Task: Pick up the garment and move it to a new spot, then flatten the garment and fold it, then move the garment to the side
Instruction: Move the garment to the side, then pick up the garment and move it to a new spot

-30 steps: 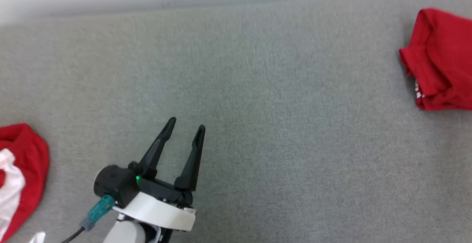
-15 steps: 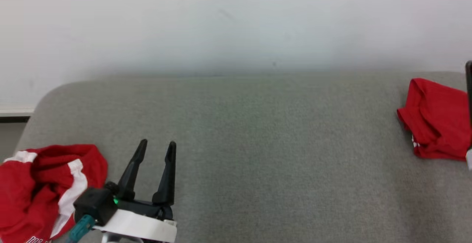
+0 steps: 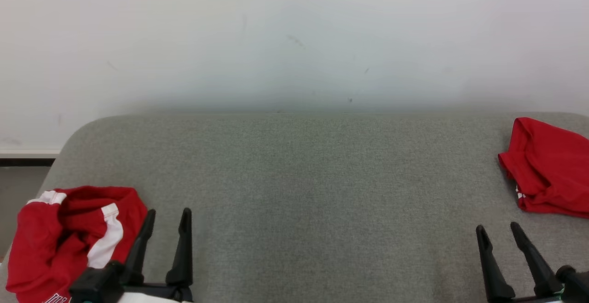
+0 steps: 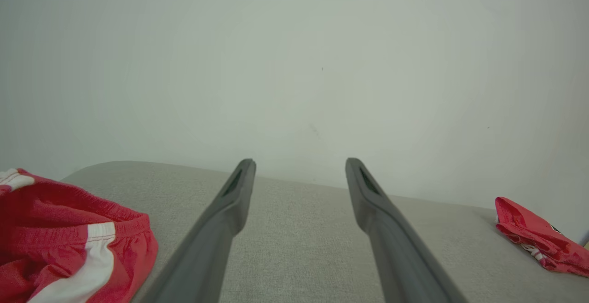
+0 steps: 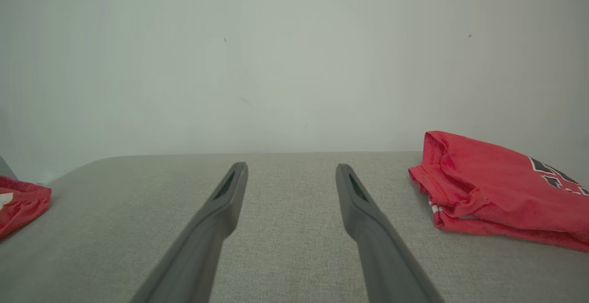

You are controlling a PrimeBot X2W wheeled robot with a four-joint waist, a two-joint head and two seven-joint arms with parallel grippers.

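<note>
A crumpled red garment with white stripes (image 3: pixel 64 234) lies at the front left of the grey table (image 3: pixel 294 179); the left wrist view has it at the lower left (image 4: pixel 69 243). A second red garment (image 3: pixel 547 169), folded, rests at the table's right edge, and it is also in the right wrist view (image 5: pixel 497 192) and the left wrist view (image 4: pixel 538 238). My left gripper (image 3: pixel 168 215) is open and empty just right of the crumpled garment, fingers (image 4: pixel 230 202) spread over bare table. My right gripper (image 3: pixel 497 225) is open and empty in front of the folded garment, its fingers (image 5: pixel 225 202) apart.
A pale wall (image 3: pixel 294 41) rises directly behind the table's far edge. The table's rounded far left corner (image 3: pixel 78 133) drops off to the floor (image 3: pixel 18 192). A wide stretch of bare grey surface lies between the two garments.
The head camera has tilted up, bringing the wall and the table's far edge into view. My left gripper now sits higher and closer to the crumpled garment. My right gripper has come into view.
</note>
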